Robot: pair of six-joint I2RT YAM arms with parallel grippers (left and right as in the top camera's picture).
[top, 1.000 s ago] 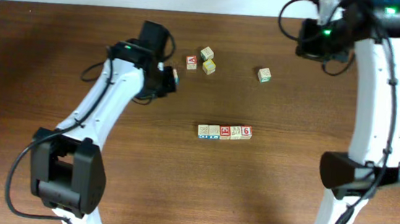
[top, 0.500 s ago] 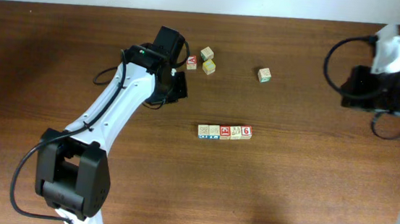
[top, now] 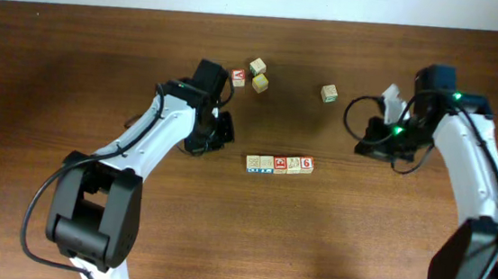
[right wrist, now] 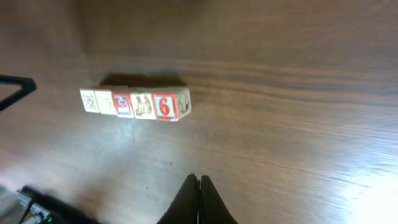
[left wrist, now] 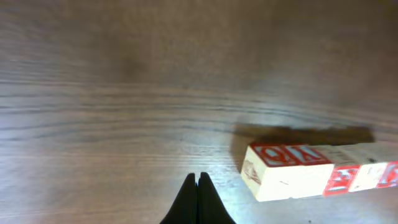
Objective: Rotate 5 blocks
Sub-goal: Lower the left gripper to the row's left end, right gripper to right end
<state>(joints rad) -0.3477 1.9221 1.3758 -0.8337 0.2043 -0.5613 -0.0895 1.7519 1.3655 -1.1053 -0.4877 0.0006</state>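
Left hand (left wrist: 198, 178) nearer blocks (top: 279, 164), closed, apparently empty

The row of blocks (left wrist: 292, 180) ran off the right edge of the left wrist view, its prints blurred. Overhead, the lone cube (top: 329, 93) was too small to read.

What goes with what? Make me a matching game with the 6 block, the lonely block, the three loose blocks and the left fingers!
Things:
1. block with the red 6
2. lone block
3. three loose blocks
4. left fingers

Places or states:
A. shut, holding nothing
B. right end of the row in the overhead view
C. bunched together beyond the row, near the left arm
D. all by itself, apart from every other block

Pairs: 1-B, 2-D, 3-C, 4-A
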